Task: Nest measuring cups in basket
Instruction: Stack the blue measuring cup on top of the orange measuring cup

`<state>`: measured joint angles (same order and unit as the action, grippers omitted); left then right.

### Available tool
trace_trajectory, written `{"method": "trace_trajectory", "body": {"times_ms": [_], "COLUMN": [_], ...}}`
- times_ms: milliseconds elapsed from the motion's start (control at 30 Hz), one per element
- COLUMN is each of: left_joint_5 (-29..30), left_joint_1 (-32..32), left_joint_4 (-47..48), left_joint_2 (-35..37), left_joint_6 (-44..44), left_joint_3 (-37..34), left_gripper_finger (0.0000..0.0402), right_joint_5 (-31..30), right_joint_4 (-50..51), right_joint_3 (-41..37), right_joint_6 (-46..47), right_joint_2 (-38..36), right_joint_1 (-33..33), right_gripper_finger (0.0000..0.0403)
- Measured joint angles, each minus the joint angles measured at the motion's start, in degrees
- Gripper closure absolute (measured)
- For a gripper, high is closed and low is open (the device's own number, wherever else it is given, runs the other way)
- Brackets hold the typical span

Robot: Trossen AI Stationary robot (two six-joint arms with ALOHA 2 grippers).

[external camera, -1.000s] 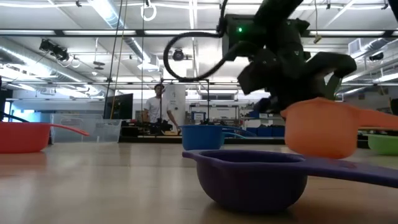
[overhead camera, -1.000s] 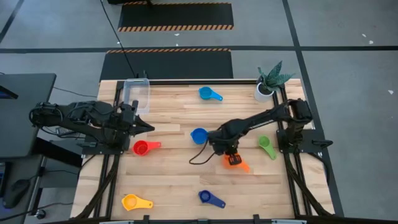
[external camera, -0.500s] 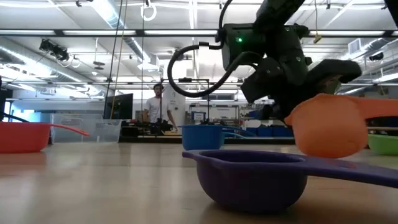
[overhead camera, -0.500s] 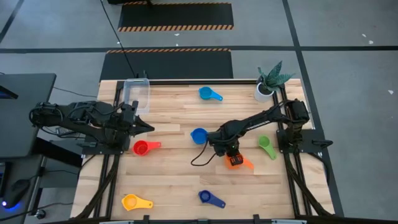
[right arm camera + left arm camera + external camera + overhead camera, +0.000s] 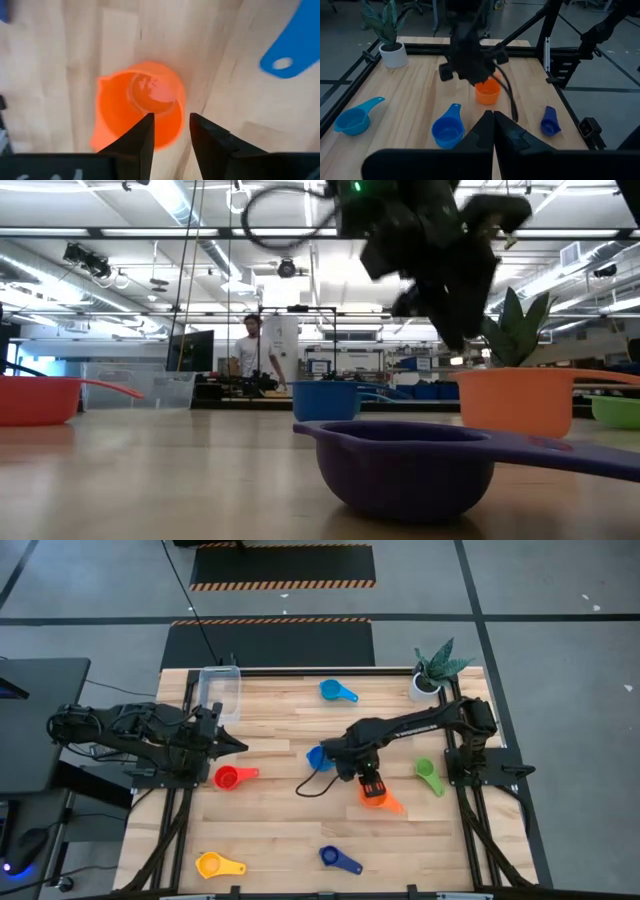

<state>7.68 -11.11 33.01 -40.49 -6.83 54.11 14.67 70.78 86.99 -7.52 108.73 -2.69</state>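
orange measuring cup [image 5: 375, 797] sits upright on the table [image 5: 280, 830], right of centre, near the blue cup [image 5: 318, 757]. right gripper [image 5: 368, 781] hangs over it, fingers apart, holding nothing. left gripper [image 5: 232, 744] waits beside the clear basket [image 5: 220, 692], fingers closed, empty.

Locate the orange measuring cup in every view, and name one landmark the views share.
High view: orange measuring cup, right of centre, under the right end effector.
Low view: right side, standing on the table.
Left wrist view: centre.
Right wrist view: centre, seen from above.
Shared landmark: the mid-blue cup beside it.
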Motion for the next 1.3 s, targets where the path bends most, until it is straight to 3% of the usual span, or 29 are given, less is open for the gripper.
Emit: {"method": "trace_trajectory", "body": {"times_ms": [333, 600, 733, 867, 1033, 1167, 1300], "left_joint_5": [0.0, 0.0, 0.2, 0.2, 5.0, 4.7, 2.5], "left_joint_1": [0.0, 0.0, 0.1, 0.1, 0.5, 2.8, 5.1], "left_joint_4": [-0.8, -2.6, -2.6, -2.6, -0.9, 2.1, 8.9], "left_joint_2": [0.0, 0.0, 0.0, 0.0, 0.0, -1.0, -6.1], "left_joint_6": [-3.8, -7.2, -1.7, -2.5, -6.5, -11.1, -12.8], "left_joint_3": [0.0, 0.0, 0.0, 0.0, 0.0, 0.3, 4.9], "left_gripper_finger": [0.0388, 0.0388, 0.0388, 0.0388, 0.0393, 0.0397, 0.0399], "right_joint_5": [-0.5, -10.4, -12.8, -13.2, -13.2, -11.6, -10.4], "right_joint_4": [7.6, 11.6, 12.3, 12.9, 13.6, 9.3, 7.2], "right_joint_3": [18.8, 29.8, 34.4, 40.0, 48.2, 45.9, 45.9], "right_joint_6": [0.5, 2.8, 3.1, 4.5, 5.3, 6.4, 7.9], "right_joint_2": [-0.1, -0.1, -0.1, -0.2, -0.3, -5.4, -10.8], "right_joint_1": [1.9, 2.5, 2.5, 2.5, 2.1, 1.2, -0.5], "right_gripper_finger": [0.0272, 0.0271, 0.0272, 0.0272, 0.0271, 0.0273, 0.0274]}}
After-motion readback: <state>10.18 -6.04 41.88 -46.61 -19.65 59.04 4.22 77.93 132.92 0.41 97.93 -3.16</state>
